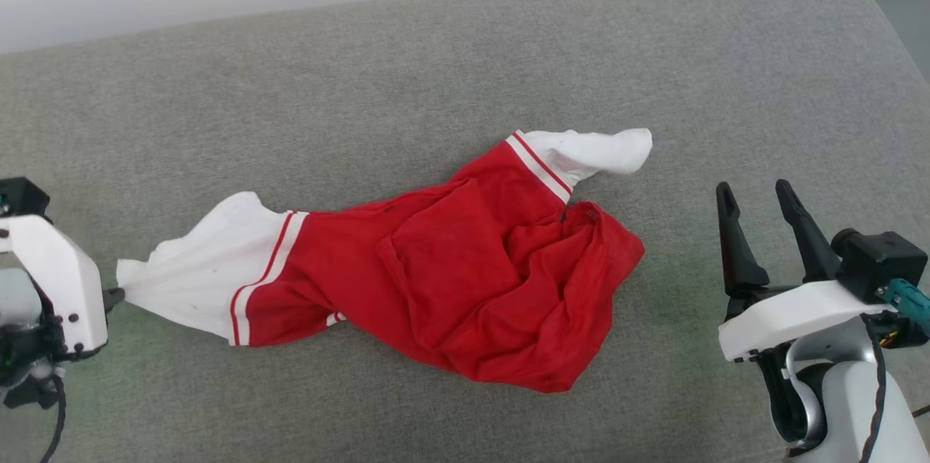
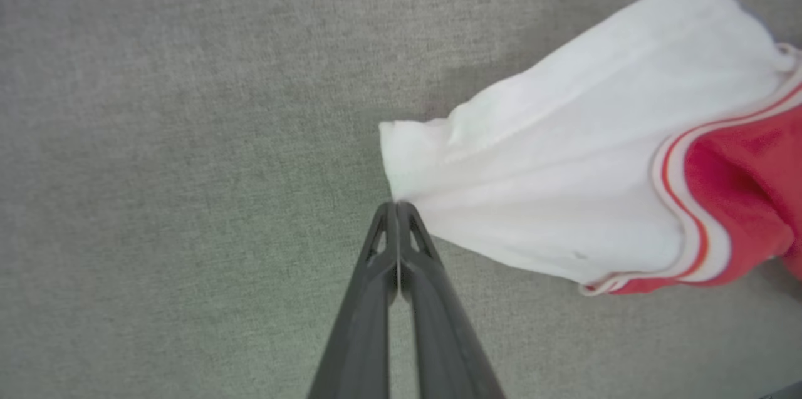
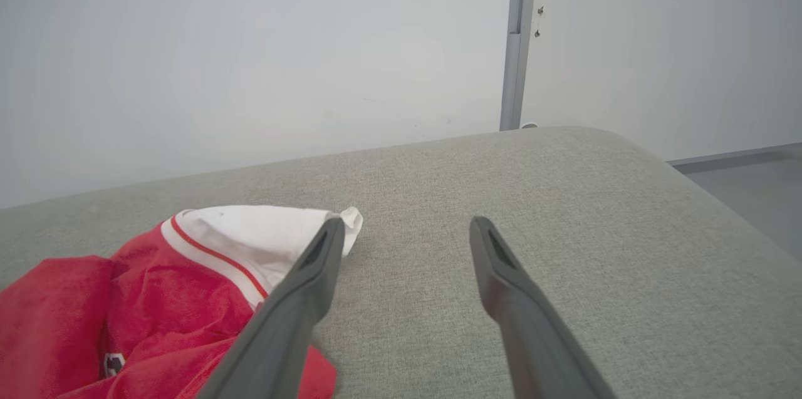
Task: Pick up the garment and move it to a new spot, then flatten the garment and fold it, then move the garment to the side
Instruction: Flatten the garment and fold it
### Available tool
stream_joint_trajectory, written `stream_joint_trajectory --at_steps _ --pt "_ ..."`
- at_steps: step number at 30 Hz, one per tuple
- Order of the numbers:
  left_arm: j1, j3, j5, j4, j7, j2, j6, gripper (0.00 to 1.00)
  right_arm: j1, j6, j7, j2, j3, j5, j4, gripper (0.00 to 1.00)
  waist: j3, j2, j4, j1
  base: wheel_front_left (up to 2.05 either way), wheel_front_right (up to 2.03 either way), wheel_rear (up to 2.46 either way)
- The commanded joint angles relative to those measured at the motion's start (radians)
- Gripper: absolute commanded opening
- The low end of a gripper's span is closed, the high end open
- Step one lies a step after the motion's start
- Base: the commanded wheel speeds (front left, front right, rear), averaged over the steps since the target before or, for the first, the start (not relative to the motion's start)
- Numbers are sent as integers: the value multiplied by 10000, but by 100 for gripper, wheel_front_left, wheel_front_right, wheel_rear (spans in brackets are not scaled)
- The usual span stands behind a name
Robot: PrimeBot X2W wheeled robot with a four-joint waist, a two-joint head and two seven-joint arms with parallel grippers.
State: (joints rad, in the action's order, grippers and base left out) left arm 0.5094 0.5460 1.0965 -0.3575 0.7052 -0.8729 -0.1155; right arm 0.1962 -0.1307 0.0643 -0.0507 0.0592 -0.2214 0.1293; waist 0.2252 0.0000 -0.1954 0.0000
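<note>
The garment [image 1: 450, 281], a red shirt with white sleeves and red-and-white striped trim, lies crumpled in the middle of the grey cushion [image 1: 436, 70]; its print is hidden in the folds. My left gripper [image 1: 115, 296] is shut on the tip of the garment's left white sleeve [image 2: 551, 167], its fingers [image 2: 376, 286] pressed together at the cloth's corner, and the sleeve is pulled out to the left. My right gripper [image 1: 755, 194] stands open to the right of the garment, clear of it. In the right wrist view the other white sleeve [image 3: 250, 236] lies just left of my right gripper [image 3: 407, 223].
The grey cushion's [image 3: 564, 198] far edge meets a pale wall [image 3: 250, 42]. Its right end rounds off toward a grey floor [image 3: 752, 186]. A grey vertical strip [image 3: 517, 36] runs down the wall. Bare cushion stretches behind and in front of the garment.
</note>
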Motion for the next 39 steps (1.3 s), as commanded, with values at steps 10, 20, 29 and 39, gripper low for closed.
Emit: stream_joint_trajectory --at_steps 10,20,29,39 --pt "-102 -162 -18 1132 17 -351 -320 100 -124 -1 -273 1 -128 -25 -265 100 -116 0 149 0 0 0 0" --pt "1279 814 -790 1596 1140 238 178 100 133 -1 -392 0 -334 -142 -571 100 280 0 -99 0 0 0 0" --pt "1835 1899 -2064 216 1222 577 690 100 248 -1 -313 3 -470 -367 -697 100 790 0 -523 0 0 0 0" --pt "1880 1992 -1878 -2044 799 1186 1142 0 411 -1 -245 3 -444 -447 -638 100 1086 0 -506 0 0 0 0"
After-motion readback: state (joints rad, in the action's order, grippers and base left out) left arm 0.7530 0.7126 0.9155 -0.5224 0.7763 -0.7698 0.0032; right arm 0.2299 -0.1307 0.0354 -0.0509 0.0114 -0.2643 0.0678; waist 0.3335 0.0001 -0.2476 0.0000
